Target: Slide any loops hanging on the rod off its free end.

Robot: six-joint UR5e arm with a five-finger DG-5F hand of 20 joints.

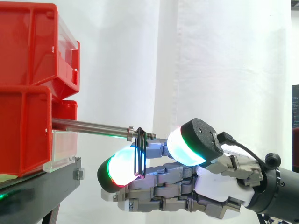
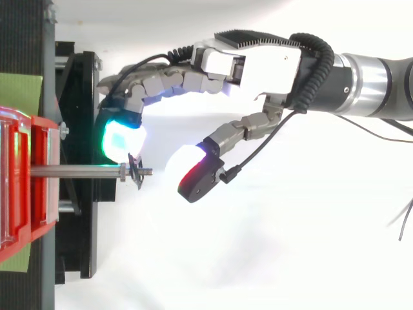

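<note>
"At the rod's free end, what hangs?"
"One loop [image 2: 136, 171] on the one rod [image 1: 88, 125], over the threads just past the nut [image 1: 131, 130]."
"How will it handle?"
"Light, thin, soft band, I judge. It may snag on the threads. No squeeze needed: I'd push near its top, beside the rod."
"Your fingers?"
"My hand [image 2: 258, 64] is loosely spread, holding nothing. One fingertip [image 2: 121, 139] sits just beside the loop, thumb [image 2: 197, 169] apart."

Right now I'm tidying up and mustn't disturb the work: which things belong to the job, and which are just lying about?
Job: rod, dark loop hanging near its free end, hand beside the loop.
Lying about: red bins, black stand, white curtain, green sheet.
</note>
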